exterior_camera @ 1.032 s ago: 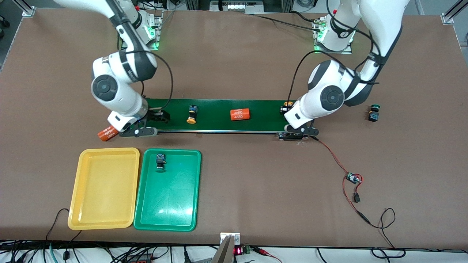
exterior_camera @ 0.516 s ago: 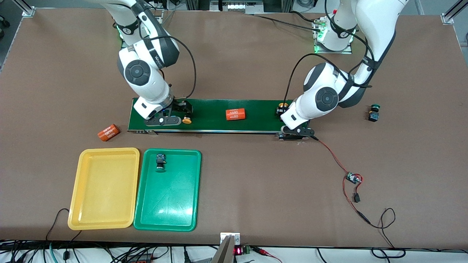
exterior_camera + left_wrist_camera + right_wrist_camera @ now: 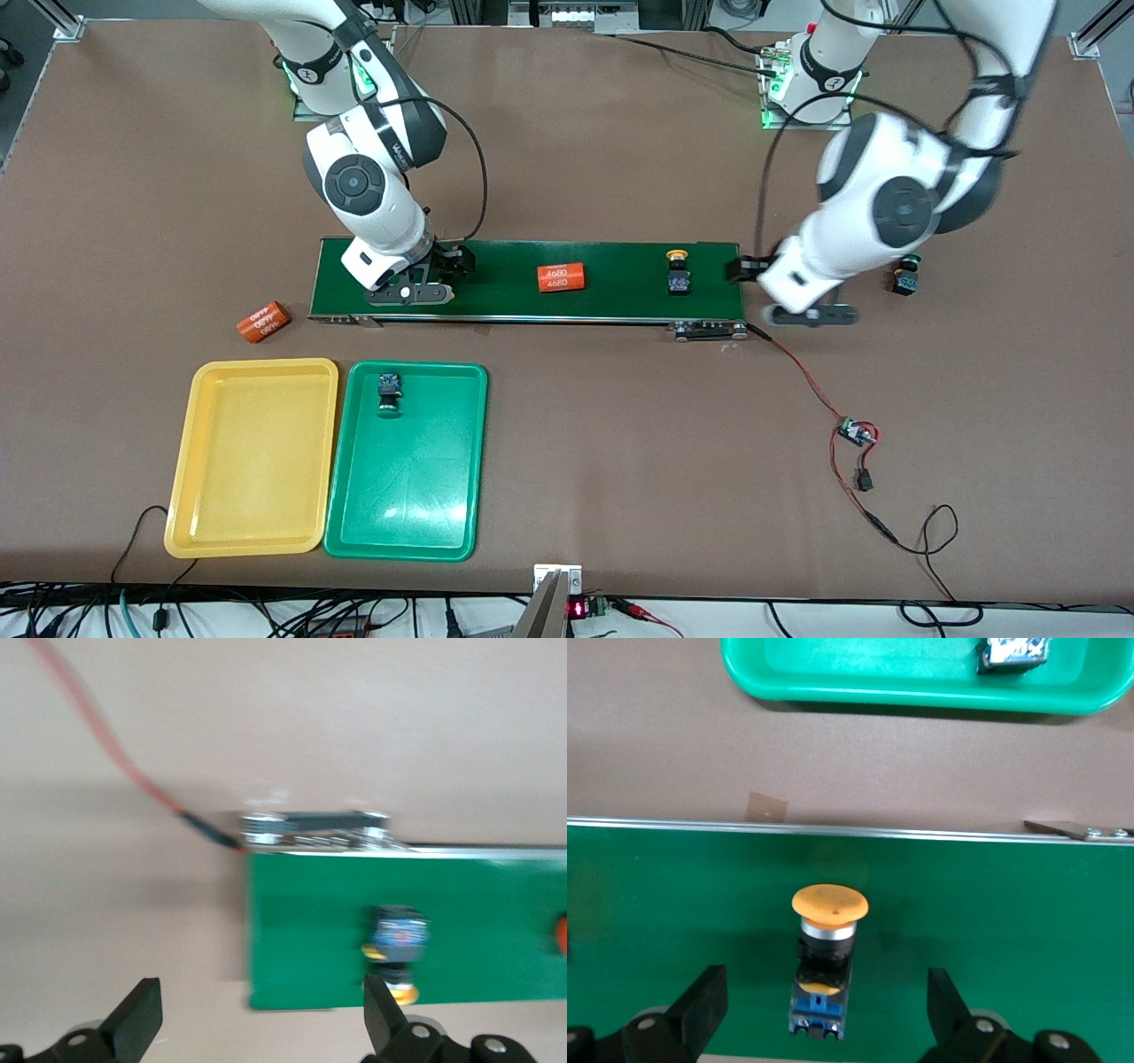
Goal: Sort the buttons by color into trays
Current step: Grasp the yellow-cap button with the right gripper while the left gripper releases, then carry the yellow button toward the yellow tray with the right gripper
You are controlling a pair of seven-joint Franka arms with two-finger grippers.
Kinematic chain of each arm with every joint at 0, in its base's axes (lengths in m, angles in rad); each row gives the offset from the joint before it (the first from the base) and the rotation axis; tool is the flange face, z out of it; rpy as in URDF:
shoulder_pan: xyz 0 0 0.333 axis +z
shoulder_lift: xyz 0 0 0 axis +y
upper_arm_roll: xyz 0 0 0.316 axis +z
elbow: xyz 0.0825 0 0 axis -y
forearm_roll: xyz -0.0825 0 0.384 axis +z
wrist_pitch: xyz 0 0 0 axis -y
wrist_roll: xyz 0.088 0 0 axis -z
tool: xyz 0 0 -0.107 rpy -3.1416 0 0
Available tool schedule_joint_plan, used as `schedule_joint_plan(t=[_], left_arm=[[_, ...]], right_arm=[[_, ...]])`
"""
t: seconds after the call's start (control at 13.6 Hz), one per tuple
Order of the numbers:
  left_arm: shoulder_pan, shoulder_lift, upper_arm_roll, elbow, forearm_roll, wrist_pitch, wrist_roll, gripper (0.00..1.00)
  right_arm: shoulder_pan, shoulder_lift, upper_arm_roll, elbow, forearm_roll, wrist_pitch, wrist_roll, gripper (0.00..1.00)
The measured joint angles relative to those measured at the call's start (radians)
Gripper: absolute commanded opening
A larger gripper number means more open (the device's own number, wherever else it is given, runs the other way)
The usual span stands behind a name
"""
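Right gripper: my right gripper [image 3: 819, 1010] hangs low over the conveyor belt [image 3: 611, 301] at the right arm's end, jaws spread and empty, one finger on each side of a yellow-capped button [image 3: 826, 957] that lies on its side on the belt.
Left gripper: my left gripper [image 3: 257, 1019] is over the bare table just off the belt's end toward the left arm, jaws released, nothing between them; the arm shows motion blur.
Second yellow button: the second yellow-capped button [image 3: 679, 271] lies on the belt near the left arm's end, clear of both grippers.
Green buttons: one green-capped button [image 3: 388, 391] sits in the green tray [image 3: 406, 540]; another green-capped button [image 3: 905, 276] rests on the table past the belt's end toward the left arm.
Trays: the yellow tray [image 3: 252, 536] lies just beside the green one, nearer the front camera than the belt, with nothing in it.
Handling: I judge these buttons light, rigid plastic, not fragile. The round cap looks smooth and domed, so it could slip; lying down, the button may roll.
Where to grip: I would close across the squarer black-and-blue body, not the cap.
Writing: the orange cylinder [image 3: 561, 277] on the belt carries white print that reads about "4680"; a second orange cylinder [image 3: 263, 321] on the table has similar print I cannot read surely.
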Motion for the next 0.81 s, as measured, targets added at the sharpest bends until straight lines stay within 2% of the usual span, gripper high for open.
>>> schedule_joint_plan(t=[0.29,0.59,0.81], left_arm=[[0.030,-0.015,0.108,-0.001,0.125,-0.062,0.170,1.00],[0.047,0.000,0.308,-0.027,0.132,-0.065,0.528,1.00],[0.061,0.031,0.398,-0.084,0.132,0.010,0.663,1.00]], right_arm=[[-0.010,0.040,-0.010,-0.001,-0.053,0.006,-0.001,0.69],[-0.028,0.052,-0.012,-0.001,-0.059,0.008,-0.020,0.43],[-0.039,0.052,-0.015,-0.001,-0.059,0.008,-0.034,0.27]])
